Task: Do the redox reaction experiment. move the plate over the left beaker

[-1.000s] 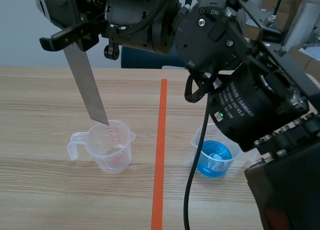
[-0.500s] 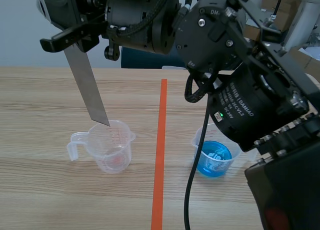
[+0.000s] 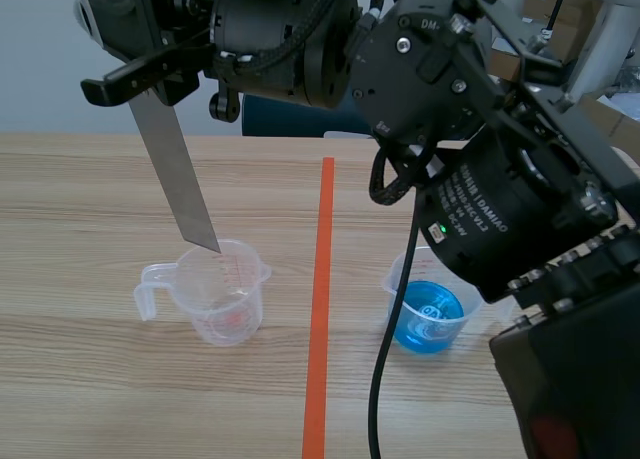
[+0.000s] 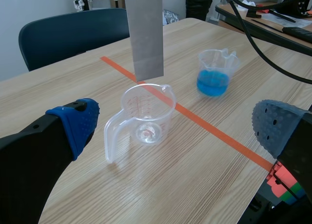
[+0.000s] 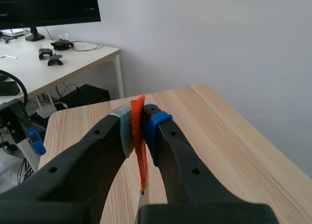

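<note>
No real change over the last second: right gripper and plate sit in the same pose across the scene frames, and the plate's lower corner hasn't moved off the rim of the left beaker. The only difference is the glint on the blue liquid in the right beaker. My read is the move is basically done and the arm is holding station. What's left, if anything, is a small centring tweak.

Position: the plate hangs tilted in the scene view. From the left wrist view the plate ends right at the far side of the rim of the left beaker. It isn't down inside. I can't tell whether it clears the rim or touches it.

Grippers: right gripper is clenched on the plate's top end, which is seen edge-on with an orange-red strip on it. Left gripper is released, blue dotted pads wide apart, parked low near the left beaker with nothing in it.

Materials:
- Plate: thin flat rectangular strip of dull grey metal with straight edges, rigid by the look of it.
- Left beaker: clear plastic with a handle, pour spout and red graduations. Looks empty.
- Right beaker: same type, part-filled with blue liquid, well apart on the other side of the tape line.
- Counter: light wood-grain, smooth.
</note>
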Available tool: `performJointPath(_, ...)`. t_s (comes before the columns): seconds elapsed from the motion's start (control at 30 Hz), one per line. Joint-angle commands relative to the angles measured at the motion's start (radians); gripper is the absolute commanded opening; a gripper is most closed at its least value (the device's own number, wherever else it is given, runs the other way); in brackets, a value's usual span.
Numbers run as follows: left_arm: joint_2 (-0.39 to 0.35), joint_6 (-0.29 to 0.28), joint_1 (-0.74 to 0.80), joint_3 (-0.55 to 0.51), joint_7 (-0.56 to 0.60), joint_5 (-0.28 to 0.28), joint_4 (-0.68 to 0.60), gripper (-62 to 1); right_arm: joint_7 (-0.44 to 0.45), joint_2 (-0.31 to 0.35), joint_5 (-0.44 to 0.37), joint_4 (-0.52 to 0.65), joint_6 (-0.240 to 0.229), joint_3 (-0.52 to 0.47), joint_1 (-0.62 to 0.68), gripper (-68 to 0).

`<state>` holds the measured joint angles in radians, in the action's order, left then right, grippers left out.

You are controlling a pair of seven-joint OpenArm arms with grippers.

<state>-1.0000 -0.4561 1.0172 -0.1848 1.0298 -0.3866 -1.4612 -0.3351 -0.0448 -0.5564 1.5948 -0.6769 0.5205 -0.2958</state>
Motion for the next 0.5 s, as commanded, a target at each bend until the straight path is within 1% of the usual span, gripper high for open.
performJointPath(0.0, 0.005, 0.001, 0.002, -0.008, 0.018, -0.007, -0.005, 1.4, 0.019, -0.013, -0.011, 0.011, -0.001, 0.003, -0.019, -67.7)
performJointPath(0.47, 0.005, 0.001, 0.002, -0.008, 0.029, -0.007, -0.005, 1.4, 0.019, -0.013, -0.011, 0.011, -0.001, 0.003, -0.019, -67.7)
